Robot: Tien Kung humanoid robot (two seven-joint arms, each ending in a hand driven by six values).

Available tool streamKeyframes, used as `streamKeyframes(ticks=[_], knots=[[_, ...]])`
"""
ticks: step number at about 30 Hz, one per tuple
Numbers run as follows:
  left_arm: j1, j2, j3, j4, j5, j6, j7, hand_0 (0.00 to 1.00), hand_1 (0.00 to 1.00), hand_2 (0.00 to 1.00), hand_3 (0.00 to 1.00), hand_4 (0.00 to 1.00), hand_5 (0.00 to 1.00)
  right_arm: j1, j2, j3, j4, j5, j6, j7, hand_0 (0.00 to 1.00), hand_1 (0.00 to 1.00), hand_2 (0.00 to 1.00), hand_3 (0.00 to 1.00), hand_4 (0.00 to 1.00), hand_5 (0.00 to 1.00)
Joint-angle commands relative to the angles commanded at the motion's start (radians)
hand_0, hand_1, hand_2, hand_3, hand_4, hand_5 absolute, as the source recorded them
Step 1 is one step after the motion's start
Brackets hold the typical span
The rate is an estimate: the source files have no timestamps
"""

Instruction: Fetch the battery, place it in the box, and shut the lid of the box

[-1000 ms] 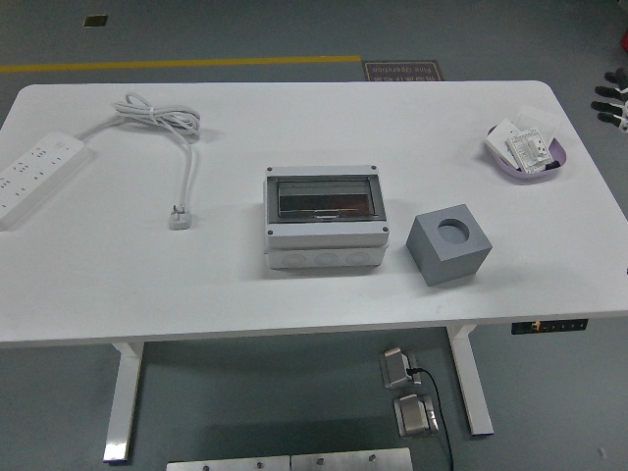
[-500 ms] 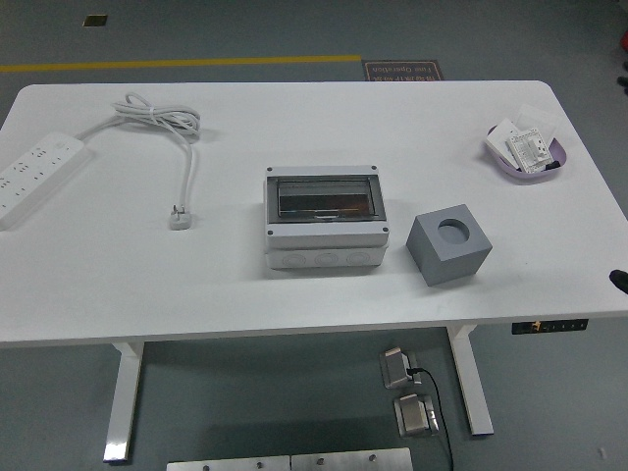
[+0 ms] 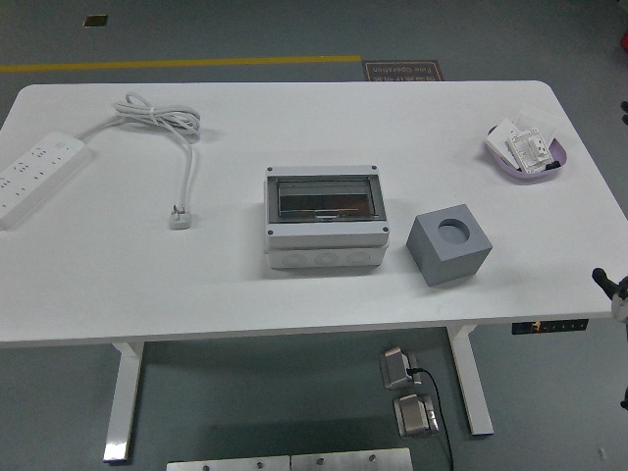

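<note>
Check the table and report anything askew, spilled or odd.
Nothing is spilled or damaged. The grey cube sits turned at an angle to the table edge, while the box beside it lies square, lid closed. The power strip lies unplugged, its plug loose on the table.

Even, bright overhead light; soft short shadows under box (image 3: pixel 323 218) & grey cube (image 3: pixel 448 244); table (image 3: pixel 294 285) slightly washed out; focus sharp.

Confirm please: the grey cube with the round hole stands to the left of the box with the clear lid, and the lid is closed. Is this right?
Not quite. In the head view the grey cube stands to the right of the box, not the left. The clear lid is closed, as you say.
</note>
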Motion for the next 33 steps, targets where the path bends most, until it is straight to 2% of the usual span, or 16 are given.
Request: streamKeyframes(ticks=[2, 5, 6, 8, 11, 15, 17, 18, 22, 29, 33], knots=[[0.001, 0.001, 0.0, 0.0, -0.002, 0.001, 0.001, 0.607, 0.633, 0.606, 0.63, 0.762, 0.129, -0.001, 0.005, 0.006, 0.01, -0.002, 0.031, -0.02, 0.727, 0.644, 0.656, 0.668, 0.858, 0.998], [0.002, 0.005, 0.0, 0.0, -0.008, 0.002, 0.004, 0.607, 0.633, 0.606, 0.63, 0.762, 0.129, 0.0, 0.011, 0.011, 0.031, 0.017, 0.102, 0.044, 0.727, 0.644, 0.656, 0.668, 0.858, 0.998], [0.002, 0.008, 0.0, 0.0, -0.01, 0.002, 0.006, 0.607, 0.633, 0.606, 0.63, 0.762, 0.129, 0.001, 0.013, 0.011, 0.038, 0.021, 0.123, 0.065, 0.713, 0.626, 0.643, 0.648, 0.764, 0.818], [0.003, 0.014, -0.001, 0.0, -0.015, 0.004, 0.009, 0.607, 0.633, 0.606, 0.63, 0.762, 0.129, 0.005, 0.019, 0.009, 0.055, 0.028, 0.168, 0.111, 0.713, 0.626, 0.643, 0.648, 0.764, 0.818], [0.003, 0.023, 0.0, 0.0, -0.028, 0.008, 0.009, 0.607, 0.633, 0.606, 0.63, 0.762, 0.129, 0.007, 0.03, 0.007, 0.075, 0.034, 0.211, 0.173, 0.713, 0.626, 0.643, 0.648, 0.764, 0.818], [0.002, 0.03, 0.002, 0.0, -0.044, 0.012, 0.007, 0.607, 0.633, 0.606, 0.63, 0.763, 0.131, 0.008, 0.043, 0.008, 0.081, 0.033, 0.218, 0.2, 0.705, 0.628, 0.642, 0.654, 0.779, 0.807], [0.004, 0.032, 0.007, 0.0, -0.055, 0.014, 0.006, 0.607, 0.633, 0.606, 0.63, 0.763, 0.131, 0.008, 0.048, 0.007, 0.08, 0.028, 0.206, 0.192, 0.705, 0.628, 0.642, 0.654, 0.779, 0.807], [0.006, 0.032, 0.01, 0.0, -0.062, 0.015, 0.007, 0.607, 0.633, 0.606, 0.629, 0.763, 0.131, 0.008, 0.052, 0.006, 0.079, 0.022, 0.197, 0.183, 0.712, 0.631, 0.64, 0.652, 0.82, 0.856], [0.02, 0.029, 0.022, 0.0, -0.081, 0.015, 0.013, 0.607, 0.633, 0.606, 0.629, 0.763, 0.131, 0.003, 0.067, -0.001, 0.076, 0.006, 0.182, 0.161, 0.712, 0.631, 0.64, 0.652, 0.82, 0.856], [0.044, 0.035, 0.048, 0.0, -0.119, 0.019, 0.013, 0.607, 0.632, 0.606, 0.629, 0.763, 0.131, -0.033, 0.073, -0.031, 0.058, 0.007, 0.183, 0.152, 0.701, 0.631, 0.64, 0.652, 0.821, 0.859], [0.062, 0.029, 0.057, 0.0, -0.122, 0.015, 0.016, 0.607, 0.633, 0.606, 0.629, 0.763, 0.132, -0.032, 0.073, -0.047, 0.05, -0.006, 0.186, 0.149, 0.687, 0.63, 0.642, 0.656, 0.821, 0.869]])
